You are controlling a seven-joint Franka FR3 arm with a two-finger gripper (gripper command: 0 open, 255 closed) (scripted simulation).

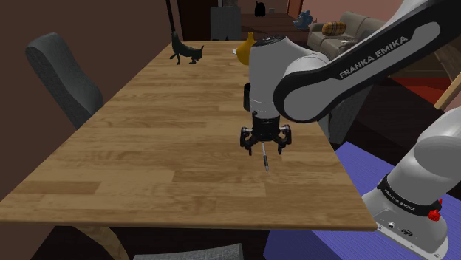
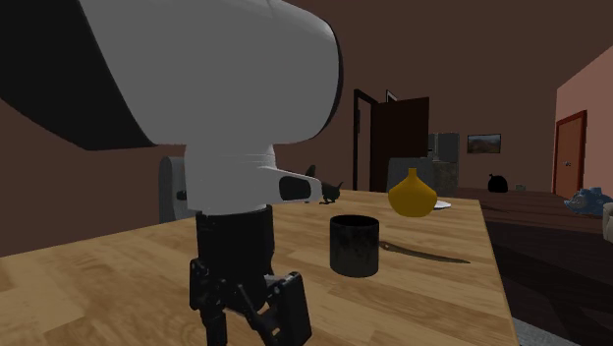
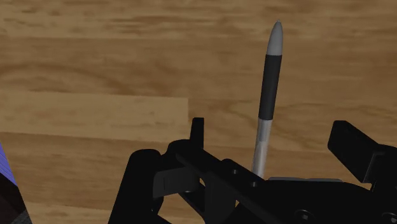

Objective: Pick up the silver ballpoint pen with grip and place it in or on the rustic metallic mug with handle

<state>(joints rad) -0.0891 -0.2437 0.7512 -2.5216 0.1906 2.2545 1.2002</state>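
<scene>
A: The all-black two-finger gripper (image 1: 264,150), what was it doing?

B: It hung from the white arm (image 1: 277,63) over the pale wooden worktop (image 1: 148,133), pointing straight down. Its fingers were open above a slim silver ballpoint pen with a black grip band (image 1: 265,161). The pen lay flat below the fingers.

A: Was the tip on the wood?

B: Yes, the pen was lying on the surface. In the wrist view the pen ran out from between the fingers: silver barrel first, then the black grip, then a grey pointed tip, with wooden planks behind it.

A: And the mug?

B: A dark cylindrical mug (image 2: 354,246) stood upright on the worktop. In the second exterior view it was to the right of the gripper and farther back, apart from it. I could not make out its handle. A rounded yellow vase (image 2: 411,194) stood behind the mug.

A: What else was around?

B: In the shoulder view, a small black cat figurine (image 1: 186,52) sat at the far end of the worktop. A grey chair (image 1: 63,77) stood along its left edge, and a purple rug (image 1: 347,173) lay on the floor to its right.
</scene>
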